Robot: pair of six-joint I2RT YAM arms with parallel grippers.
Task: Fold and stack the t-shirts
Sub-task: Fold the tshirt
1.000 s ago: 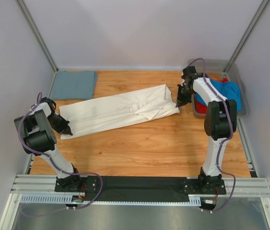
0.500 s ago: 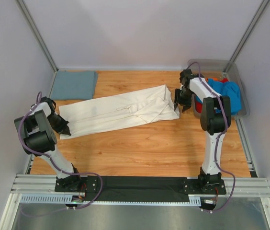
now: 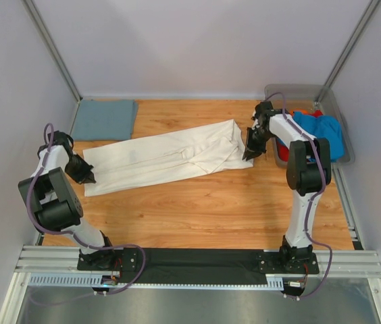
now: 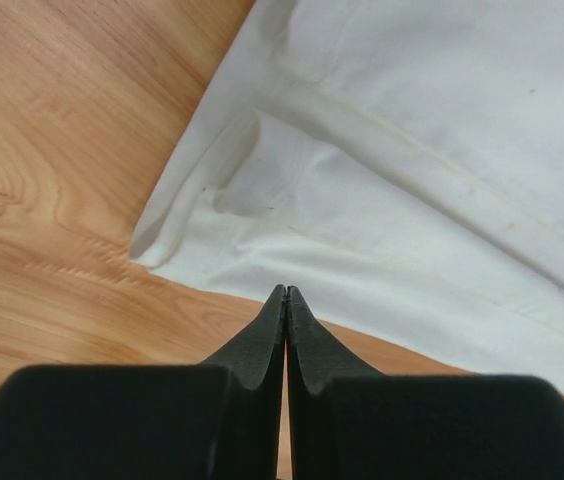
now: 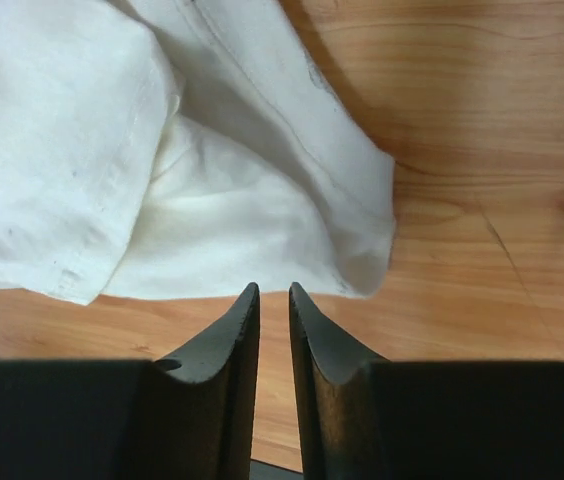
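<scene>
A long cream-white t-shirt (image 3: 163,158) lies folded into a narrow strip, slanting across the wooden table. My left gripper (image 3: 86,177) sits at the strip's lower left end. In the left wrist view the left gripper (image 4: 285,290) is shut and empty, just short of the t-shirt's hem (image 4: 412,180). My right gripper (image 3: 249,154) hovers at the strip's right end. Seen from the right wrist, the right gripper (image 5: 274,288) stands slightly open, nothing between the fingers, just off the bunched cloth (image 5: 162,150).
A folded grey-blue t-shirt (image 3: 104,119) lies at the back left corner. At the back right, a clear grey bin (image 3: 344,145) holds a bright blue t-shirt (image 3: 322,131) and an orange-red one (image 3: 282,150), close behind the right arm.
The right gripper opened off the shirt's right corner, then narrowed again, and the corner settled on the table. The left arm shifted slightly back and left, its gripper still shut.
</scene>
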